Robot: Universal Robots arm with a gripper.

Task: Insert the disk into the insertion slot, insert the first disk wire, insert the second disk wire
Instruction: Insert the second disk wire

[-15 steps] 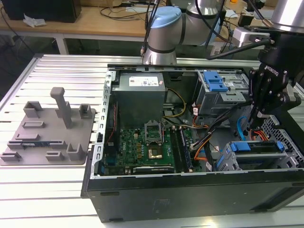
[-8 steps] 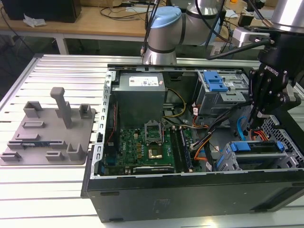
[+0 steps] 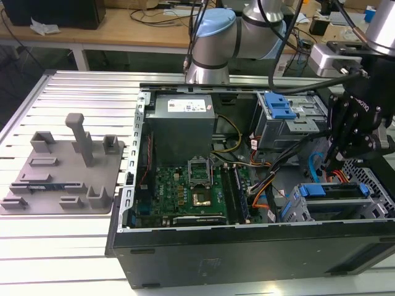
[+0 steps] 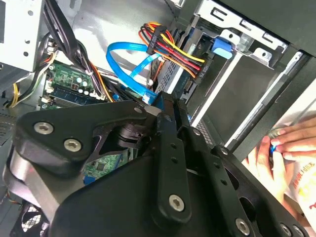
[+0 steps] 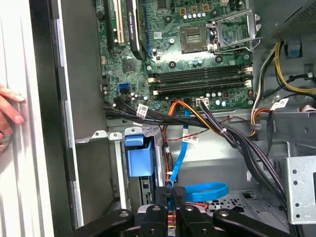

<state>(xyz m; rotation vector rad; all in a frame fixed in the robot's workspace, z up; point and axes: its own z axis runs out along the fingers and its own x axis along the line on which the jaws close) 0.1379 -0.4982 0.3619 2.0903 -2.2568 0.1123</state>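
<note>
Black tool [image 5: 173,197] fingers pinch the blue wire's [image 5: 197,190] connector just above the disk [image 3: 336,197], which is seated in the insertion slot [image 3: 296,209].

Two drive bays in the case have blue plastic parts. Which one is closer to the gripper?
The low bay at the exterior view's right, where the disk sits in its blue caddy. The gripper hangs just above it. The taller bay with the blue latch stands farther back.

Cables [image 5: 232,140] and a blue wire [image 5: 202,190] crowd the tool [image 5: 170,197] beside the insertion slot [image 3: 336,206].
</note>
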